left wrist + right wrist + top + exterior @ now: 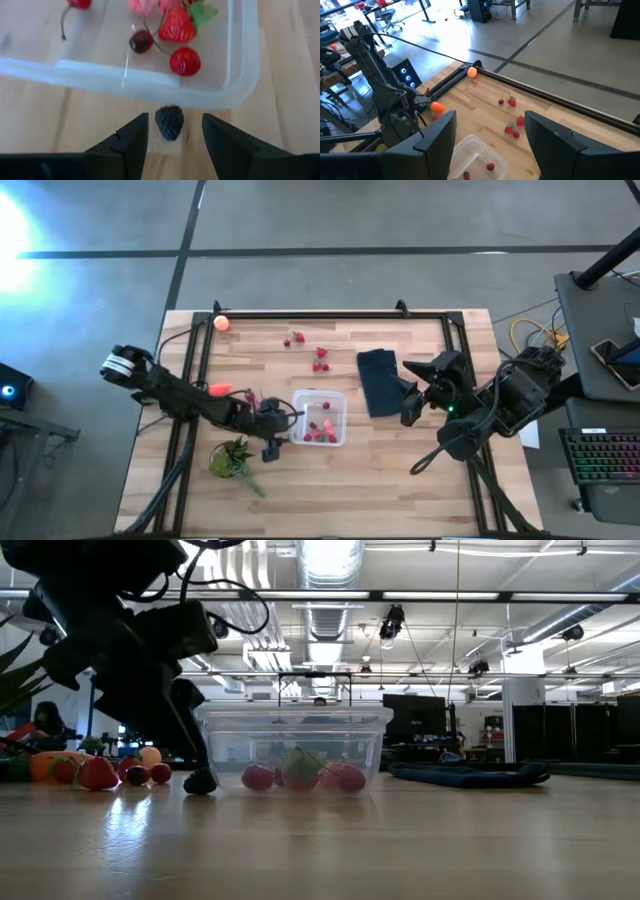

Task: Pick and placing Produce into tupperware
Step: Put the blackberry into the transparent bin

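The clear tupperware (pixel 322 417) stands mid-table and holds several red berries (pixel 184 61) and a dark cherry (pixel 141 41). A small dark berry (pixel 169 121) lies on the wood just outside the box's left wall (pixel 204 745), also seen in the low view (pixel 200 781). My left gripper (pixel 175 136) slants down over it, open, one finger on each side with a gap to both. More produce lies apart: a peach-orange ball (pixel 221 322), an elongated orange-red piece (pixel 219 390) and loose strawberries (pixel 320 360). My right gripper (pixel 490 135) hangs open high over the table's right part.
A dark navy folded cloth (pixel 378 380) lies right of the box. A green leafy bunch (pixel 232 458) lies near the front left. A black frame rail (pixel 330 317) runs along the far edge. Bare wood stretches across the front right.
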You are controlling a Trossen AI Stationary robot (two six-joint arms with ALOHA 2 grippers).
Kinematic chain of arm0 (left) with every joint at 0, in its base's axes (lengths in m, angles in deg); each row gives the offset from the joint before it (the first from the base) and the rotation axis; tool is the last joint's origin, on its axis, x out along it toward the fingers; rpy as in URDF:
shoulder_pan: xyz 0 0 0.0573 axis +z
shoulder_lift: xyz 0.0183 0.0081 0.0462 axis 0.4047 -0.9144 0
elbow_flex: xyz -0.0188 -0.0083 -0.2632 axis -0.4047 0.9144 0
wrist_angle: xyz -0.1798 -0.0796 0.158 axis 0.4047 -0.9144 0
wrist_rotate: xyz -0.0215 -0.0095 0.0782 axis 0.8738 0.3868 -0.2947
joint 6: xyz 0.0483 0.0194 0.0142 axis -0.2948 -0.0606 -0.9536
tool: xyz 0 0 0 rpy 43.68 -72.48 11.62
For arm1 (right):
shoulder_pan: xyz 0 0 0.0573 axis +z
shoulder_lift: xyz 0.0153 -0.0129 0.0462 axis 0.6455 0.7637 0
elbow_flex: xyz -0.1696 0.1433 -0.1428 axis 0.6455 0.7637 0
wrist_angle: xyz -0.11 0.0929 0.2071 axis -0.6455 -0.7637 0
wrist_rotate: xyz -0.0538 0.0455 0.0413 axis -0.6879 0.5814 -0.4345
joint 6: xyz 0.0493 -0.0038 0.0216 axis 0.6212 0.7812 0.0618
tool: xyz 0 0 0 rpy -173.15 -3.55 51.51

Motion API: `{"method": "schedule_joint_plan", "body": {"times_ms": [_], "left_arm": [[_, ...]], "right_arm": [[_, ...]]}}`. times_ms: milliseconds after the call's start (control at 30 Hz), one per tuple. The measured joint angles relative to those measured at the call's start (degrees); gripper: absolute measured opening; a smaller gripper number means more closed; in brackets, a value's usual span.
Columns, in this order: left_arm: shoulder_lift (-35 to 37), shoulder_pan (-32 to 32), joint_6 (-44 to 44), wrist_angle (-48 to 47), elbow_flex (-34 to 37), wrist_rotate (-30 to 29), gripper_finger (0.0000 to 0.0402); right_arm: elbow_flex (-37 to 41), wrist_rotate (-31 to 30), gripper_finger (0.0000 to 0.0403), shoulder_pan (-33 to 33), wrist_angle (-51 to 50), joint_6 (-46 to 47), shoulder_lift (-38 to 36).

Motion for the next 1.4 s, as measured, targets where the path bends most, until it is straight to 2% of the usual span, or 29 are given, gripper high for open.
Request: {"method": "schedule_joint_plan", "body": {"times_ms": [133,533,800,900,1067,1167,1267,1400], "left_arm": [[-1.37,-0.10,2.63,0.08,0.23,0.04,0.0171],[-6.70,-0.07,2.77,3.05,-0.25,-0.54,0.0171],[-6.71,-0.04,2.78,4.20,-0.36,-3.04,0.0168],[-7.07,-0.01,2.79,4.39,-0.28,-3.33,0.0151],[-7.19,-0.01,2.77,4.34,-0.17,-3.66,0.0098],[-6.08,-0.01,2.60,3.15,-0.01,-3.42,0.0072],[-3.19,-0.06,2.53,0.83,0.08,-4.42,0.0067],[3.52,-0.06,2.41,-10.07,-0.30,-6.68,0.0073]], "right_arm": [[0.00,0.00,0.0226,0.00,0.00,0.00,0.00],[0.00,-0.26,0.0226,-0.02,0.00,-0.45,0.00],[0.00,-0.44,0.0226,-0.02,0.00,0.05,0.00],[0.07,-0.46,0.0226,-0.02,0.00,0.38,0.00],[0.28,-0.47,0.0226,-0.02,0.00,1.11,0.00],[0.28,-0.48,0.0226,-0.02,0.00,1.31,0.00],[0.29,-0.48,0.0226,-0.02,0.00,1.22,0.00],[0.31,-0.48,0.0226,-0.02,0.00,1.04,0.00]]}}
